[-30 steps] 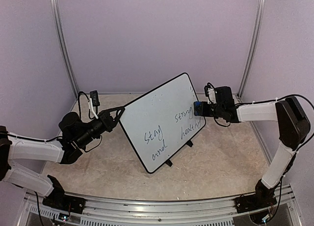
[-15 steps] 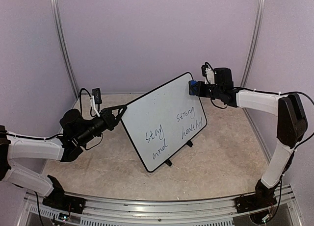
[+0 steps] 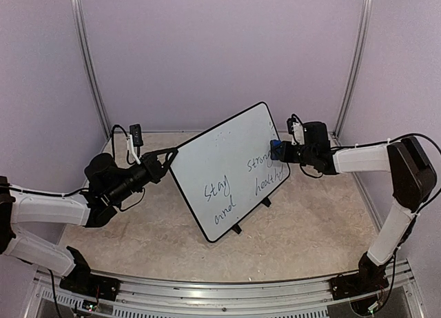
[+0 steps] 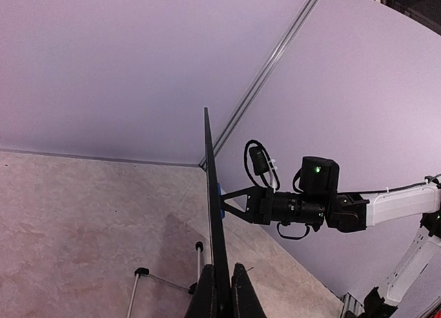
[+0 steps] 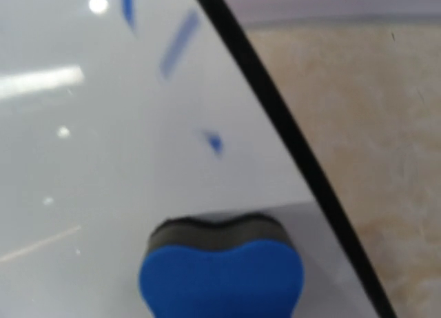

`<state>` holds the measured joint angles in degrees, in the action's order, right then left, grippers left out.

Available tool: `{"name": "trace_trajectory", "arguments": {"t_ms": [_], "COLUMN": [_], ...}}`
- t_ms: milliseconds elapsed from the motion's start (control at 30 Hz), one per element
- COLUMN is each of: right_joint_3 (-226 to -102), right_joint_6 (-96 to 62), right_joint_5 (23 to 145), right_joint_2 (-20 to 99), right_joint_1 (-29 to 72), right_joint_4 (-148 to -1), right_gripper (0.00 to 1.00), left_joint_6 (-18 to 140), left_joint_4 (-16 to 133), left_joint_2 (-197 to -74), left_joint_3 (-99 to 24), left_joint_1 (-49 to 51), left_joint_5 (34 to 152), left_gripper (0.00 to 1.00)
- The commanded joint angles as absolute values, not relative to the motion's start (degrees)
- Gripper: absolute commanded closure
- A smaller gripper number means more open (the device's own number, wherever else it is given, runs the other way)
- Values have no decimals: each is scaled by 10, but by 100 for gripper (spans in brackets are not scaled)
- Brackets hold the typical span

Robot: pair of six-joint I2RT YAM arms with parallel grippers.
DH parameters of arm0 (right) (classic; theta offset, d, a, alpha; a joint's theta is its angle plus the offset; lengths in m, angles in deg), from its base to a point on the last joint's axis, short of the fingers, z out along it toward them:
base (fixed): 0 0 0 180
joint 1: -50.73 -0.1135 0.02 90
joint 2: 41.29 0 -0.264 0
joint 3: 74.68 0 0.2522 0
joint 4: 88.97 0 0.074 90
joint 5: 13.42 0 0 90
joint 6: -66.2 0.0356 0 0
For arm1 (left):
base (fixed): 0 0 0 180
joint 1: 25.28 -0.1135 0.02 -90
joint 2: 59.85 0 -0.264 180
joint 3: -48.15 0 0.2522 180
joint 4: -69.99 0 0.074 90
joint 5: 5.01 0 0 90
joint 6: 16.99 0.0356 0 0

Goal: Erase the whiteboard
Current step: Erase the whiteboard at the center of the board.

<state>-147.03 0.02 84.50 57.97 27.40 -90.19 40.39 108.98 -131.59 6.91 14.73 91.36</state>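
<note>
Speckled table; on it, near the middle, the whiteboard, propped on small black feet, running from near-left to far-right, written face tilted up and toward the near right.

Left gripper: pinched narrow on the board's left rim, serving as a brace by the look of it (board edge-on in the left wrist view, rim caught between both fingers).

Right gripper: closed down on the eraser, blue back toward the wrist, dark felt against the glossy face close to the right rim.

Handwriting: "stay and" low on the left half, "strong healthy" on the right half, all apparently unwiped; a few blue strokes just above the felt in the right wrist view.

Judged step: wiping the right-hand words first.

To do it well:
- Press square to the face, felt flat, not riding on one corner.
- Sweep along the lines of writing in overlapping passes, from the rim inward toward "stay and".
- Match the push to what the brace and feet can take; too much likely to rock the board back or skid the feet.
- Hold the left pinch firm throughout.
- Avoid running the felt off the black rim, where the eraser could catch and twist in the fingers.
- Check under the glare for ghost marks before calling a patch done.
</note>
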Motion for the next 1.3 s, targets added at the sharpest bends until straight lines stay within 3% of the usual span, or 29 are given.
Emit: {"name": "trace_trajectory", "arguments": {"t_ms": [0, 300, 1267], "right_joint_3": [-1434, -1435, -1431], "right_joint_6": [2, -5, -153], "right_joint_5": [854, 885, 831], "right_joint_2": [582, 577, 530], "right_joint_1": [272, 272, 272], "right_joint_4": [-883, -891, -838], "right_gripper": [77, 77, 77], "left_joint_6": [455, 447, 492], "left_joint_4": [1105, 1081, 928], "left_joint_2": [-1320, -1339, -1347], "left_joint_3": [52, 30, -54], "left_joint_1": [175, 179, 186], "left_joint_5": [1061, 1039, 1006], "left_gripper": [100, 100, 100]}}
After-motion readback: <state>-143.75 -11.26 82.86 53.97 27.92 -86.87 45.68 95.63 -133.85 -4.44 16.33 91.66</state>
